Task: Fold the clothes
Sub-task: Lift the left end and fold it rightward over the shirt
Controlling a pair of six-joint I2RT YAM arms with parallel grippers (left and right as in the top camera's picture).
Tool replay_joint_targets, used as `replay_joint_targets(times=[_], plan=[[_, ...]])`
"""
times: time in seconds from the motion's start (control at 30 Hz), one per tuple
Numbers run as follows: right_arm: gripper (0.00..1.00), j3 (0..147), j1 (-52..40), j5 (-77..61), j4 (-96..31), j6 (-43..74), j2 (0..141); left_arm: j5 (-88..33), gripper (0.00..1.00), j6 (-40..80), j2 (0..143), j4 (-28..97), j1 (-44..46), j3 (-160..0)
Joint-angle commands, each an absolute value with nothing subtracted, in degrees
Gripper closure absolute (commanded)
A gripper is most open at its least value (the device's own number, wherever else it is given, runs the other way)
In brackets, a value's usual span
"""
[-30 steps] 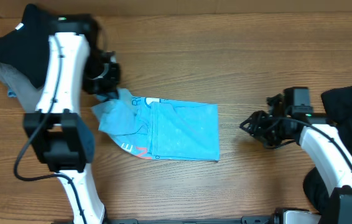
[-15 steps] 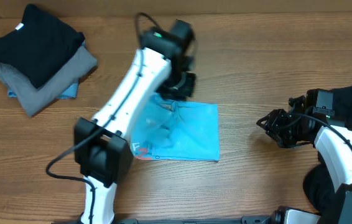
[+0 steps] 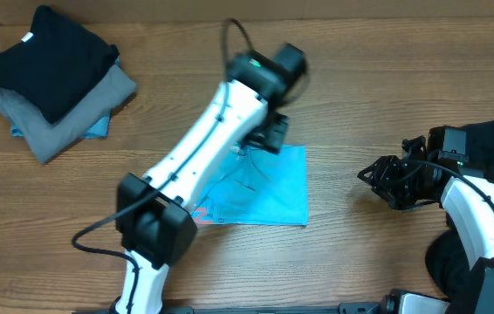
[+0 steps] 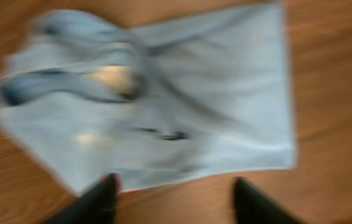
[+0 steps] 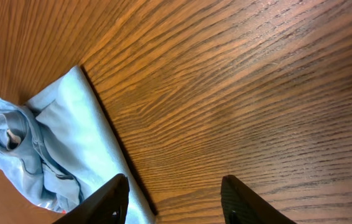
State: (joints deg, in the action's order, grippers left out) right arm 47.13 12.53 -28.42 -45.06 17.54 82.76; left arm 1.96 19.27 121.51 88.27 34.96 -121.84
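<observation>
A blue shirt (image 3: pixel 273 192) lies crumpled on the brown wood table (image 3: pixel 360 87). Far left of it sits a pile (image 3: pixel 64 118) with a black shirt (image 3: pixel 46 52) on top. The left arm (image 3: pixel 203 148) hides part of the blue shirt. The left gripper (image 4: pixel 176 202) is spread over the blue shirt, holding nothing. The right gripper (image 5: pixel 173 199), right of it, is spread and empty too.

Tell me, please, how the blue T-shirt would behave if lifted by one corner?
Probably floppy: the blue T-shirt lies creased and bunched, so it would likely droop and unfold. It looks thin, probably light. Pushed, it would likely wrinkle rather than slide.
</observation>
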Motion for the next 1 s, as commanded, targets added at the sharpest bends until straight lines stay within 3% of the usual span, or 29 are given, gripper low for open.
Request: replay_joint_targets(times=[0.0, 0.13, 0.43, 0.6, 0.67, 0.73, 0.77, 0.83, 0.97], plan=[[0.49, 48.4, 12.2, -29.2, -44.9, 16.3, 81.8, 5.5, 0.00, 15.2, 120.4, 88.5, 26.8, -123.4], [0.49, 48.4, 12.2, -29.2, -44.9, 16.3, 81.8, -8.0, 0.00, 1.7, 120.7, 84.9, 19.7, -120.8], [0.48, 48.3, 12.2, -29.2, -45.9, 16.3, 81.8, -11.2, 0.00, 0.0, 120.7, 80.2, 11.5, -109.6], [0.49, 48.3, 12.2, -29.2, -46.1, 16.3, 81.8, -14.8, 0.11, -3.5, 120.7, 74.3, 11.3, -100.7], [0.49, 48.3, 12.2, -29.2, -46.2, 16.3, 81.8, -14.8, 0.21, -3.5, 120.7, 72.1, 11.3, -98.1], [0.49, 48.3, 12.2, -29.2, -46.3, 16.3, 81.8, -15.2, 0.42, -3.4, 120.7, 70.8, 11.3, -96.5], [0.49, 48.3, 12.2, -29.2, -46.3, 16.3, 81.8, -16.5, 0.59, -3.4, 120.7, 71.0, 11.3, -96.4], [0.49, 48.3, 12.2, -29.2, -46.4, 16.3, 81.8, -21.1, 0.77, -3.4, 120.6, 72.4, 11.6, -96.4], [0.49, 48.3, 12.2, -29.1, -46.4, 16.3, 81.8, -30.4, 0.88, -3.5, 120.6, 75.5, 12.9, -96.8]])
